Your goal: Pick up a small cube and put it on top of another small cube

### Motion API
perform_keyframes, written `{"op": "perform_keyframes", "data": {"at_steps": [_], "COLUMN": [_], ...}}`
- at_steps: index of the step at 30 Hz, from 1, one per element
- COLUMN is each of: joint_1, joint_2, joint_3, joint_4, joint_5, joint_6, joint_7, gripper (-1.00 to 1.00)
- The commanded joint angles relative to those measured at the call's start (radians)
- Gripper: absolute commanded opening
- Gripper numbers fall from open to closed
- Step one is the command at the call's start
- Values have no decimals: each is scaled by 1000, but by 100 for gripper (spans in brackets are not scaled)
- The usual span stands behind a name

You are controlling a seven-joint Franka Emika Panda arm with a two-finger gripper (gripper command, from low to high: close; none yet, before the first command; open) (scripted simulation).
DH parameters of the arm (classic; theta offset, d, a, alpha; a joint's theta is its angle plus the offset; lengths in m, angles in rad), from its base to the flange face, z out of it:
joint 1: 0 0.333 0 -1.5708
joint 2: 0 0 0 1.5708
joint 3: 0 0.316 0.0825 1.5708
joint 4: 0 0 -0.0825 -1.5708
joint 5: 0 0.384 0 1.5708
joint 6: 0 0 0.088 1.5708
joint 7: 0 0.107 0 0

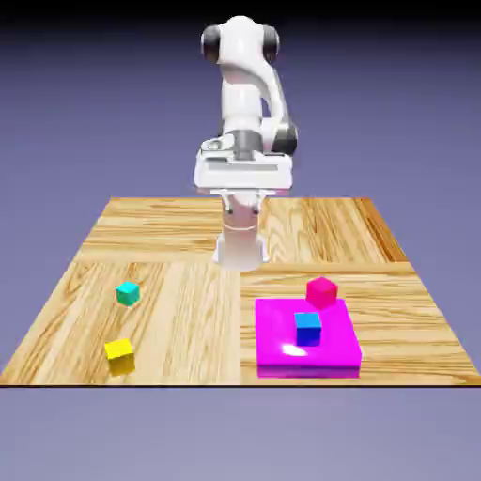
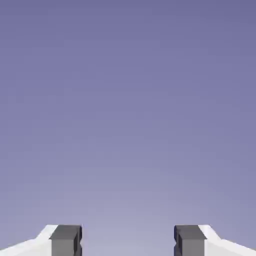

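Yellow cube (image 1: 119, 351) sits nearest you at the bench's (image 1: 197, 319) front rim, about seven o'clock from centre, with the small teal cube (image 1: 128, 293) just behind it near nine o'clock, untouched. Your claw (image 2: 128, 240) hangs open and empty high at twelve o'clock, seeing only backdrop, so tip it downward and centre over the teal cube before descending. You have bare wood mid-bench; the magenta slab (image 1: 306, 345), blue cube (image 1: 307, 327) and magenta cube (image 1: 321, 291) crowd four o'clock.
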Motion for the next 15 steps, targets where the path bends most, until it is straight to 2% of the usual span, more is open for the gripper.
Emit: {"op": "perform_keyframes", "data": {"at_steps": [1, 15], "joint_1": [-10, -148], "joint_2": [36, 544], "joint_3": [0, -7], "joint_4": [10, 154], "joint_5": [-42, -624], "joint_6": [-41, -607], "joint_7": [-1, -12], "gripper": [0, 0]}}
